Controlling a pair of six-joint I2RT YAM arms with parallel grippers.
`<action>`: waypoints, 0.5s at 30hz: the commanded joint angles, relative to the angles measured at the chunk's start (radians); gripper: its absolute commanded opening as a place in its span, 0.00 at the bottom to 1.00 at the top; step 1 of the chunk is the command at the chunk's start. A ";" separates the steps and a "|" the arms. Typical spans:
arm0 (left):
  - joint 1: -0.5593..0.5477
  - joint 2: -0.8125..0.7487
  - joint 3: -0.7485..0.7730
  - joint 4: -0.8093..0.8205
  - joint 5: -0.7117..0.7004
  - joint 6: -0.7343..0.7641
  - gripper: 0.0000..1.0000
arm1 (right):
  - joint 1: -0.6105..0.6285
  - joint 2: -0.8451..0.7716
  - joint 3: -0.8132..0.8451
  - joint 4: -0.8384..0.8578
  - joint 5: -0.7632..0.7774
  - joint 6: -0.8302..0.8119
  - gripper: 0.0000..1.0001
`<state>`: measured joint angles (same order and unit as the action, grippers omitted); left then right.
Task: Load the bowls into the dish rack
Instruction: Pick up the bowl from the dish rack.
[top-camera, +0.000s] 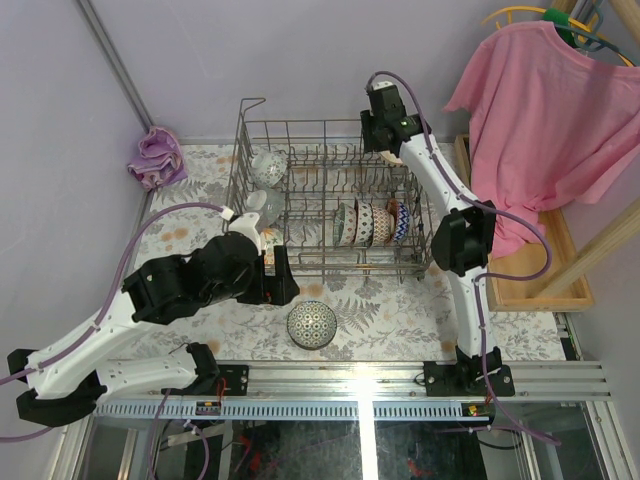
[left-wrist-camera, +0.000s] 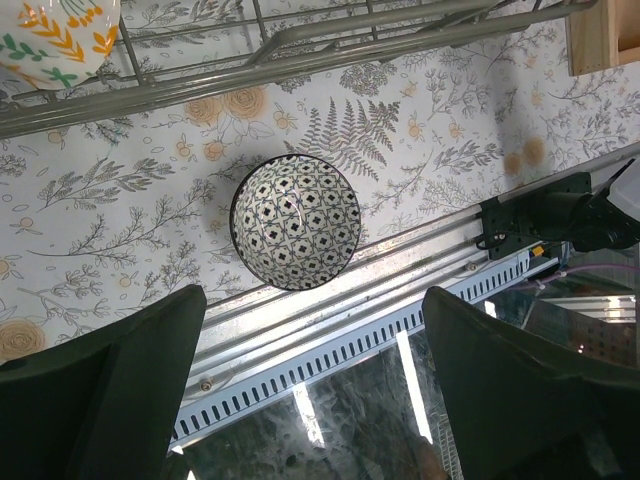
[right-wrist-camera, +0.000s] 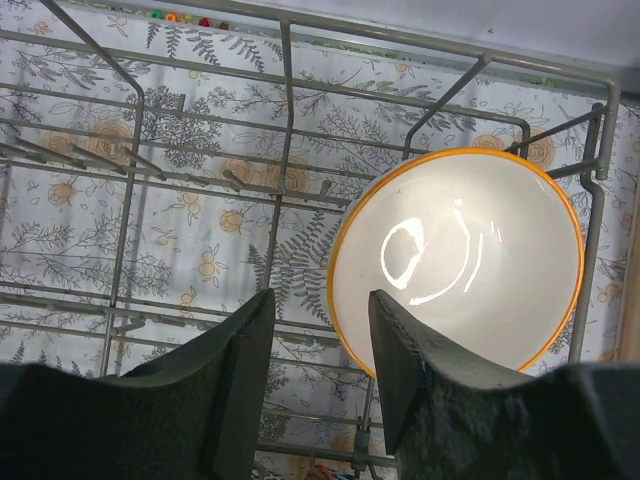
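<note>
The grey wire dish rack (top-camera: 300, 135) stands mid-table. Several patterned bowls (top-camera: 370, 222) stand on edge in its right row, and two pale ones (top-camera: 266, 166) sit at its left end. A black-and-white bowl (top-camera: 312, 324) rests upright on the cloth in front of the rack. My left gripper (top-camera: 276, 276) hangs open just left of and behind it; the wrist view has that bowl (left-wrist-camera: 296, 222) beyond the wide-apart fingertips (left-wrist-camera: 185, 310). My right gripper (top-camera: 383, 122) hovers open above the rack's far right corner. Below it a white, orange-rimmed bowl (right-wrist-camera: 460, 260) leans in the rack.
A crumpled purple cloth (top-camera: 157, 157) lies at the back left. A pink shirt (top-camera: 545, 110) hangs at the right over a wooden tray (top-camera: 535, 285). The metal base rail (top-camera: 400, 378) runs along the near edge. A leaf-patterned bowl (left-wrist-camera: 55, 40) shows inside the rack's near wall.
</note>
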<state>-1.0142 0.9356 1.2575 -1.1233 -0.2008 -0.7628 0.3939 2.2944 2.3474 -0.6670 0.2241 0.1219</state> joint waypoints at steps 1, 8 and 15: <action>-0.004 -0.020 0.025 -0.018 -0.033 -0.007 0.89 | 0.014 0.026 0.044 0.014 0.014 0.031 0.49; -0.004 -0.035 0.021 -0.021 -0.029 -0.008 0.89 | 0.013 0.081 0.105 -0.005 -0.005 0.078 0.45; -0.004 -0.045 0.024 -0.032 -0.031 -0.001 0.89 | 0.015 0.062 0.094 0.017 -0.025 0.143 0.19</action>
<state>-1.0142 0.9047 1.2583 -1.1244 -0.2020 -0.7628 0.3965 2.3997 2.3951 -0.6685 0.2188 0.2005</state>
